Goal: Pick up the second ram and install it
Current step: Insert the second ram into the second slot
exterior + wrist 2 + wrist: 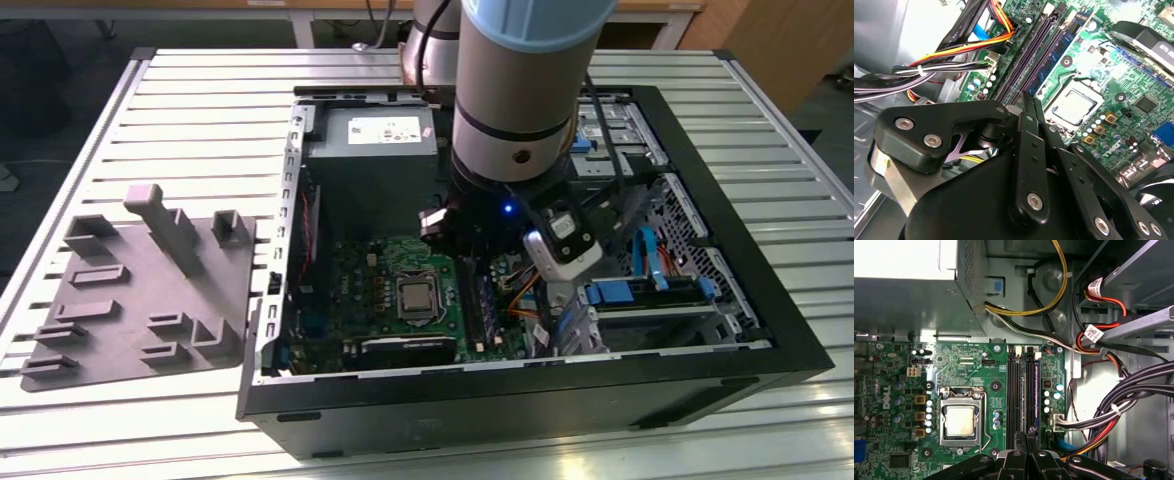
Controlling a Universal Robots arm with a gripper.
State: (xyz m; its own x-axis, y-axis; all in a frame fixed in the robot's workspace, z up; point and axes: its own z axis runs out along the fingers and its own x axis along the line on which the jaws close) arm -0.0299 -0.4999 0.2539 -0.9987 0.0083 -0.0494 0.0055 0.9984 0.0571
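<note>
In the exterior view, the arm [514, 120] reaches down into the open computer case [787, 330] at centre frame. The grey tray [134, 300] sits on the tabletop [200, 100] at lower left.

In the second wrist view, the end effector [1026, 97] is clenched, fingers pressed together over the near end of the memory sockets [1026, 50].

In the first wrist view, the second ram [1030, 390] appears to stand on edge in a socket just ahead of the end effector [1026, 432], though I cannot be sure. It looks light, stiff and fragile, best held by its long edges.
</note>
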